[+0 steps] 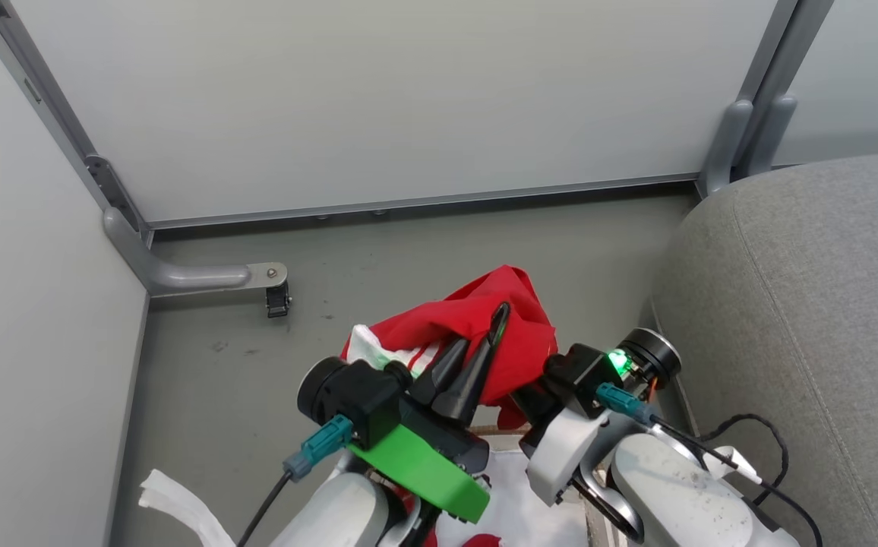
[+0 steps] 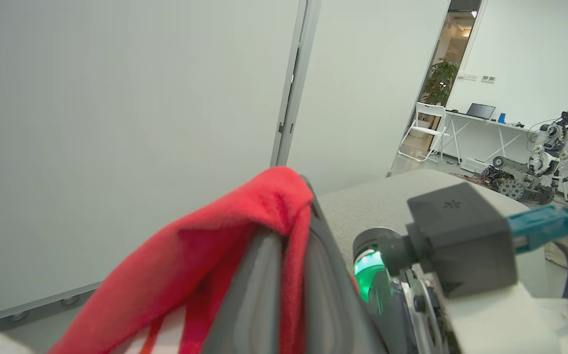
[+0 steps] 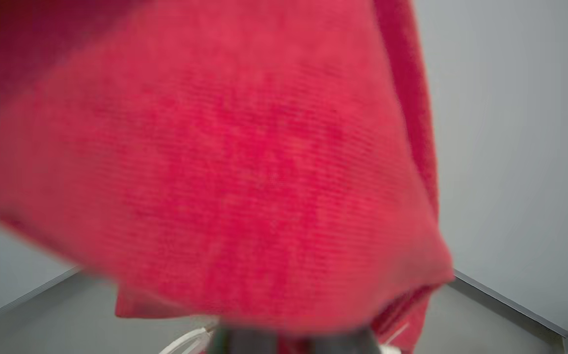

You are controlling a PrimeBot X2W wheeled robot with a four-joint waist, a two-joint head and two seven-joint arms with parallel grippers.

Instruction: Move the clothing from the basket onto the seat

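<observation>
The soft bright red cloth garment (image 1: 519, 334) hangs in the air, just left of the big light grey sofa seat (image 1: 811, 304). The left pincer (image 1: 483, 328) pinches a fold tight. The right pincer (image 1: 560, 376) hides under the cloth, so I cannot tell its grip. The garment looks light and floppy, so grab a thick bunch.

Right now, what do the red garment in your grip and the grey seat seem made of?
The clothing: soft red knit fabric, matte, perhaps cotton; fine ribbed rows show close up, and it drapes limply. The seat: light grey woven upholstery, matte, with a faint flecked weave and a stitched seam.
</observation>
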